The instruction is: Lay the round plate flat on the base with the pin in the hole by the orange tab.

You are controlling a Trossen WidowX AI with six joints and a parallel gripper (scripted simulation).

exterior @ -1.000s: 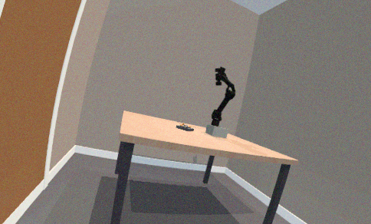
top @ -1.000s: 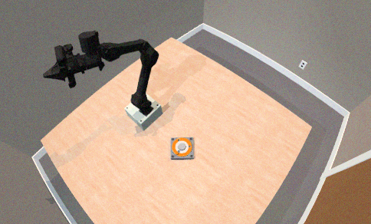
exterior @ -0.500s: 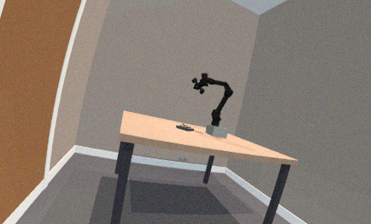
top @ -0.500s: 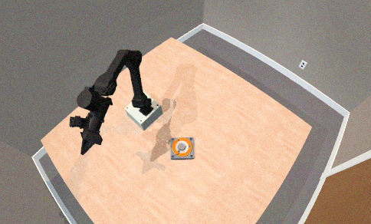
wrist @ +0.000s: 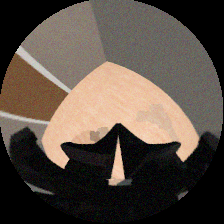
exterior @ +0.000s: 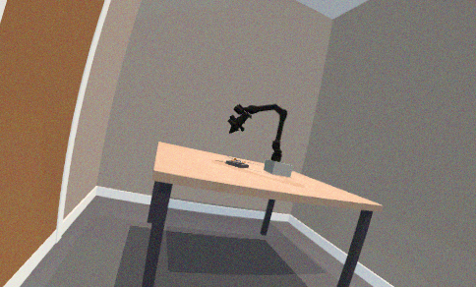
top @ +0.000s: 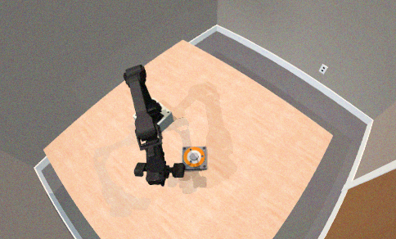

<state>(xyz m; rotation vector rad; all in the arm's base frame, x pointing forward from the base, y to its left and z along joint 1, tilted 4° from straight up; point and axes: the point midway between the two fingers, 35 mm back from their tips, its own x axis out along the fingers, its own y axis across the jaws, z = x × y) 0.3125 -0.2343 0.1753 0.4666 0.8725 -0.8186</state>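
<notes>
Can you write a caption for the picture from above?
Arm stretched over the wooden table, its shut, empty gripper beside the orange plate on its gray base.

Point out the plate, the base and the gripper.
Plate (top: 189, 155): top view, orange ring.
Base (top: 203, 164): top view, grey corner.
Gripper (wrist: 116, 145): wrist view, between the shut fingertips.

Top view looks steeply down, exterior watches from afar, both sharing the table (top: 272, 135).
</notes>
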